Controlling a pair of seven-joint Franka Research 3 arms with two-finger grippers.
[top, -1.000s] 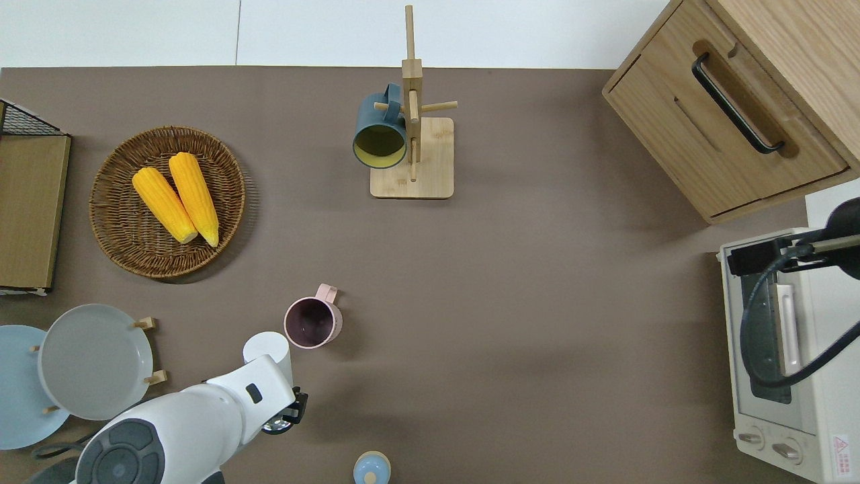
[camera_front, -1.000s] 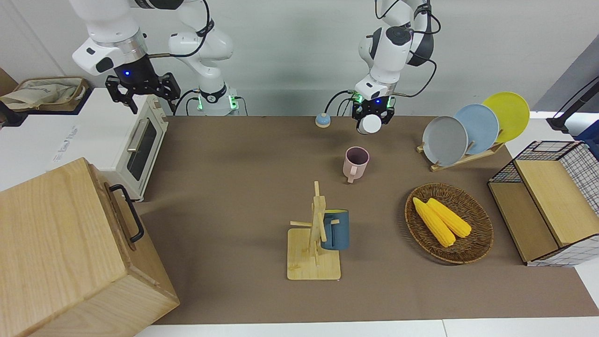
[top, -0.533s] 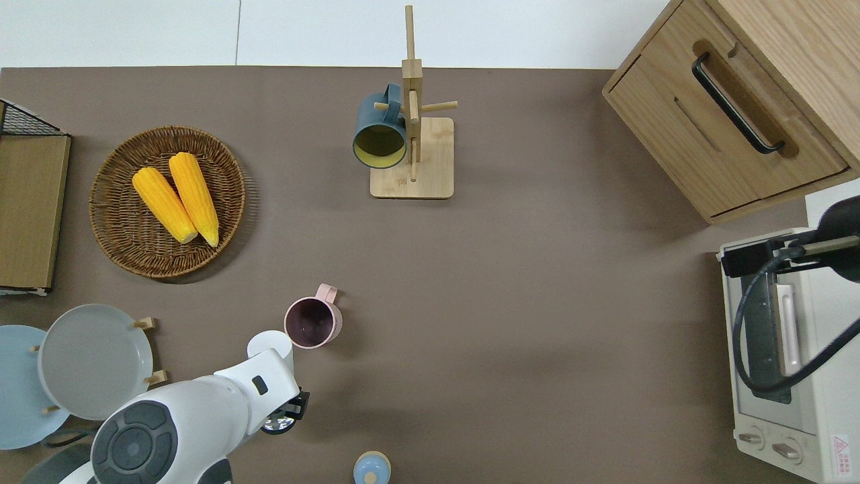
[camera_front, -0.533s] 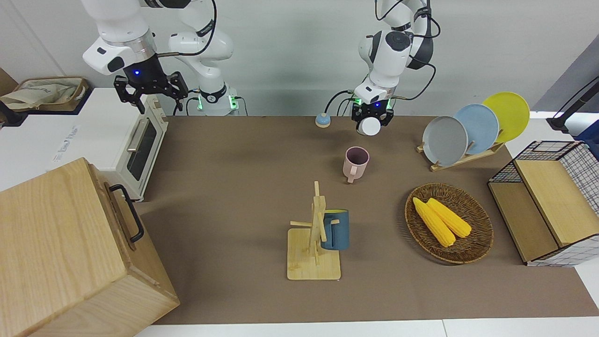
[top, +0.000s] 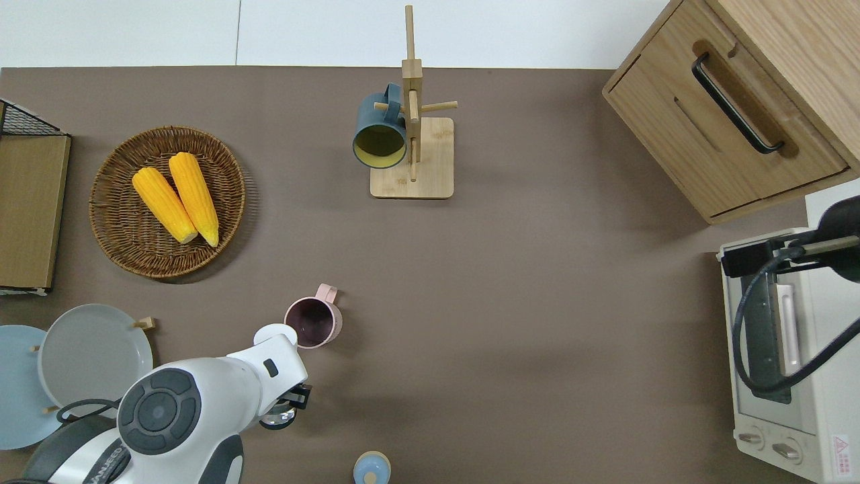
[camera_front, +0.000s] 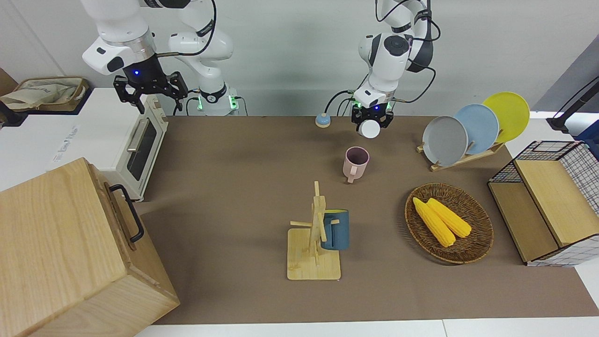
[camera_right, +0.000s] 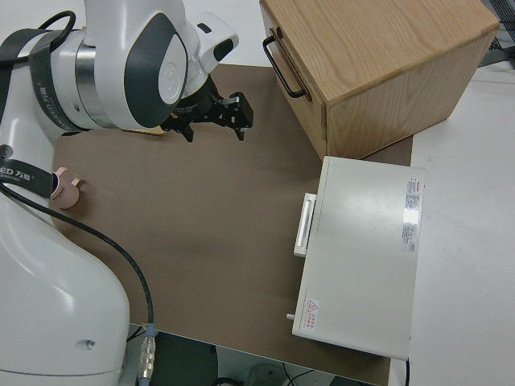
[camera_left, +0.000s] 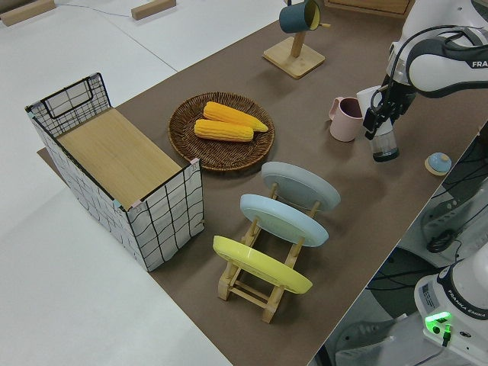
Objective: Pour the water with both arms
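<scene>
My left gripper is shut on a white vessel, held tilted with its round white end close beside a pink mug. The mug stands upright on the brown mat, handle pointing away from the robots. In the left side view the vessel almost touches the mug. Whether water is flowing cannot be seen. My right gripper hangs open and holds nothing, over the door edge of a white toaster oven.
A wooden mug tree carries a blue mug. A wicker basket holds two corn cobs. A plate rack, a wire crate, a wooden cabinet and a small blue bell stand around the mat.
The left gripper lowered the white vessel a little, closer to the pink mug. The right gripper shifted slightly toward the table's middle, then held still.
</scene>
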